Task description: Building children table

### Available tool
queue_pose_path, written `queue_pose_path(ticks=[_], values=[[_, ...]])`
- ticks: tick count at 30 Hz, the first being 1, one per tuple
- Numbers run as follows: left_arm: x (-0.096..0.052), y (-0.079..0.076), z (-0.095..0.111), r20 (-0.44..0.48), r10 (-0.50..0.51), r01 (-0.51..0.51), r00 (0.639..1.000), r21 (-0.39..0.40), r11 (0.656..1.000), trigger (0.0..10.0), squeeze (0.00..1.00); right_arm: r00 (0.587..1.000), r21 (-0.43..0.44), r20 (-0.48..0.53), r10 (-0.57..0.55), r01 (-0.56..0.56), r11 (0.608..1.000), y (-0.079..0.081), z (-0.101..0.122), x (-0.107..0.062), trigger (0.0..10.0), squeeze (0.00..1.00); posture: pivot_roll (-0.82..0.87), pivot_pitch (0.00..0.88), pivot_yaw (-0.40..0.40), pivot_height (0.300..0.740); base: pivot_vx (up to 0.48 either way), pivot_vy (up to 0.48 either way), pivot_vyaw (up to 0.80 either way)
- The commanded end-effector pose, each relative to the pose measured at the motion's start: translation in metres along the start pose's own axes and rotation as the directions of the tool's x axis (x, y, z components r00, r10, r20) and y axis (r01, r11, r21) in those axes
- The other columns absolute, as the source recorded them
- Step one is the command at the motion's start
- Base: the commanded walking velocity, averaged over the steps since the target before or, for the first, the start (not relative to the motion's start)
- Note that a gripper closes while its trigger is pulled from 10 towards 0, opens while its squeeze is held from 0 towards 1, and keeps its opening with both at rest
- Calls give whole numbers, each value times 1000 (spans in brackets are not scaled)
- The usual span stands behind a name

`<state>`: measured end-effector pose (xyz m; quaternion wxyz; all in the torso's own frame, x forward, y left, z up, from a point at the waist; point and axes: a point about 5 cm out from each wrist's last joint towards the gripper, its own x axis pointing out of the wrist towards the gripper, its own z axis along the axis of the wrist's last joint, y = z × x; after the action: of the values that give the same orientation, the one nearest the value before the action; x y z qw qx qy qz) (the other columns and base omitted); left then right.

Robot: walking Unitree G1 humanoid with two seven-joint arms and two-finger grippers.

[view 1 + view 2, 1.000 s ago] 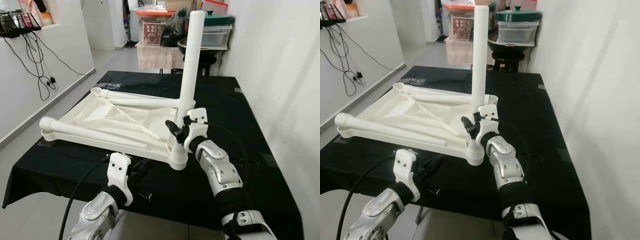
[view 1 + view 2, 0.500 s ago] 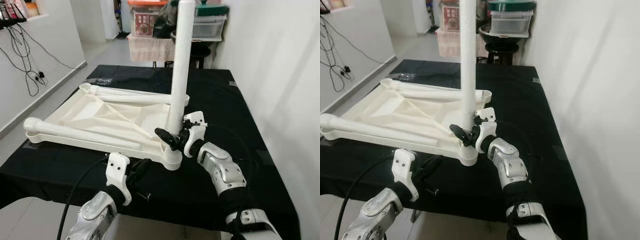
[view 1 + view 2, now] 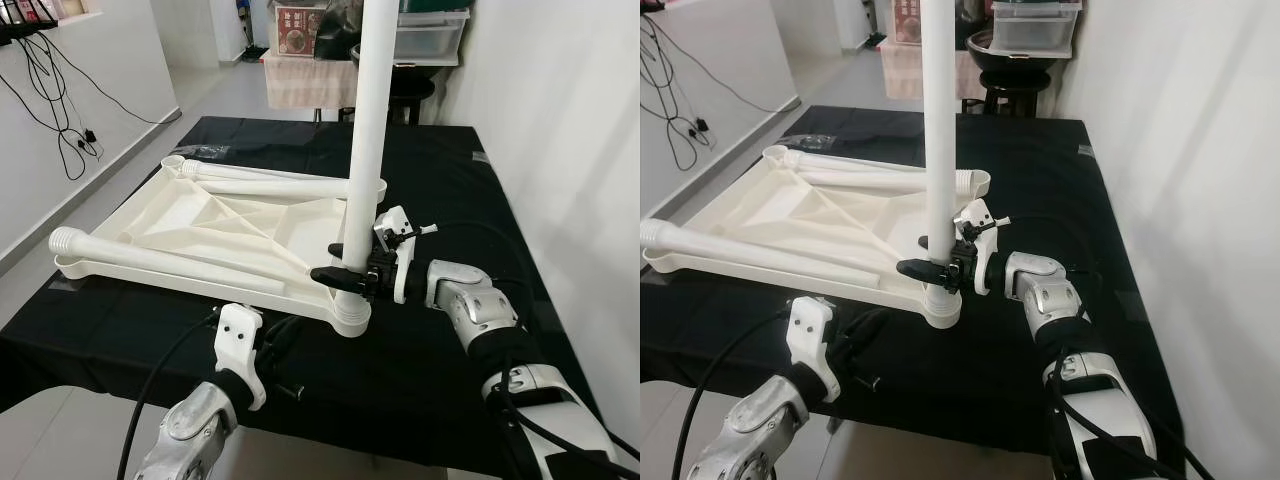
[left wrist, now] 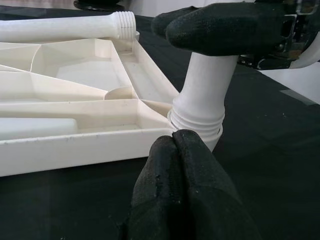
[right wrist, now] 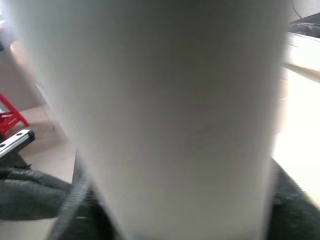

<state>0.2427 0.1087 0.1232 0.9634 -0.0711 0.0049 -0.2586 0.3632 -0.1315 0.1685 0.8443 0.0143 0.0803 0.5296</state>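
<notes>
white table top [image 3: 210, 225] lying upside down on the black surface [image 3: 440, 180], ribs facing up. one white leg [image 3: 368, 130] standing straight up in the near right corner socket [image 3: 351, 312]. three more legs lying flat on the top: one [image 3: 160, 262] along the near edge with its threaded end poking out left, two [image 3: 265, 182] along the far edge.

right gripper [image 3: 345, 272] reaching in from the right, low on the upright leg, just above the socket. black fingers [image 3: 330, 273] pinching the leg from both sides. seen up close in the right wrist view as a wide white blur [image 5: 165, 115] with dark finger [image 5: 30, 200] beside it.

left gripper [image 4: 177, 150] held low at the near edge of the surface, close in front of the socket, not touching it. fingers [image 4: 190, 190] pressed together, holding nothing.

storage boxes [image 3: 430, 35] and a stool [image 3: 1000, 95] past the far end of the surface. cables [image 3: 60, 90] hanging on the left wall. white wall along the right.
</notes>
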Motion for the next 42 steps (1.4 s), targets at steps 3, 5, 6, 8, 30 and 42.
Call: queue_pose_path(ticks=[3,5,6,8,30,42], values=[[-2,-2,-1,-7,2,-2,1000,2,1000,10000,0,997,1,0,73,-73,997,3,2,3,0,0,32,0,-38,740,0,0,0],[-1,-3,-2,-8,2,-2,1000,1,1000,10000,0,995,14,3,95,-95,995,1,1,0,0,0,30,0,-37,740,0,0,0],[-1,-3,-2,-8,2,-2,1000,0,1000,10000,0,996,18,6,94,-95,995,1,-1,-2,0,0,24,0,-36,740,0,0,0],[-1,-3,-2,-8,2,-2,1000,0,1000,10000,0,995,20,7,96,-96,995,1,-2,-3,0,0,24,0,-36,740,0,0,0],[-7,-3,-7,-14,15,-15,1000,-4,1000,10000,0,718,-8,-85,-691,693,721,23,-61,8,8392,0,11,0,-39,740,0,0,0],[-8,-4,-12,-25,4,-4,1000,-13,1000,10000,0,966,35,122,-226,224,974,31,-14,13,10000,1000,5,0,-30,740,0,0,0]])
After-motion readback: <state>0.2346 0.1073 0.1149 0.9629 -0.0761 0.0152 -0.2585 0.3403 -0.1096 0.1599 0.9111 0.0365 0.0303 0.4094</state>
